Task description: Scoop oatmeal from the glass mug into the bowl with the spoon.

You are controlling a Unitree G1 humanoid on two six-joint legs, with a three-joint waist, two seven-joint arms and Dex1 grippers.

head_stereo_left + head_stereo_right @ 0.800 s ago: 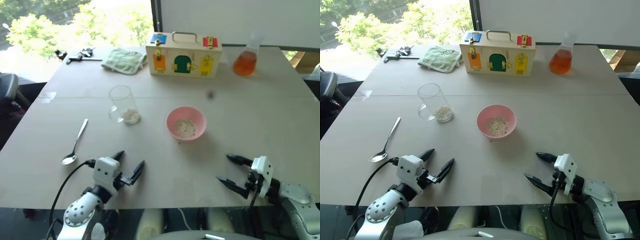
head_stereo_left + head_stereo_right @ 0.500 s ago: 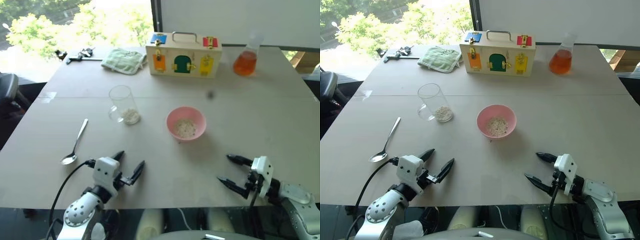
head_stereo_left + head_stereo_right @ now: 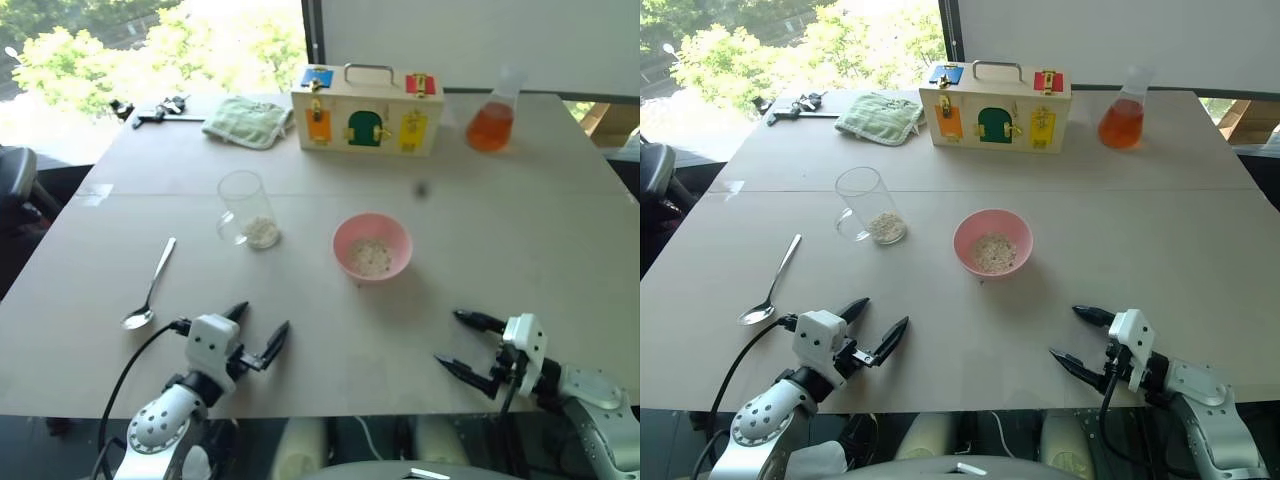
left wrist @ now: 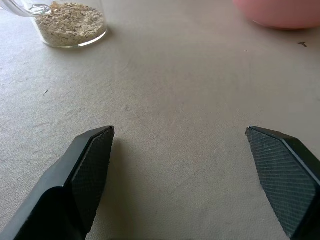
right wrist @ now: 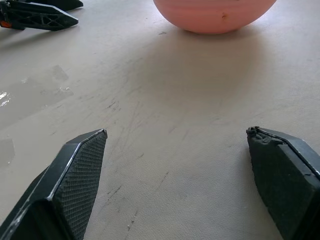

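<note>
Table [image 3: 520,230]: spoon [image 3: 150,288], mug [image 3: 246,208], bowl [image 3: 372,246].

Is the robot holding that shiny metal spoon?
No, the slim silver metal spoon lies alone on the table, beside the open left gripper.

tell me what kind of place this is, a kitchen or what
Probably a robot test room rather than a kitchen: a plain table by a window, with a toy lock box and a flask of orange liquid.

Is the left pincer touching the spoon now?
Apart. The left eye view shows bare table between the open left pincer and the spoon, which lies flat on the table.
</note>
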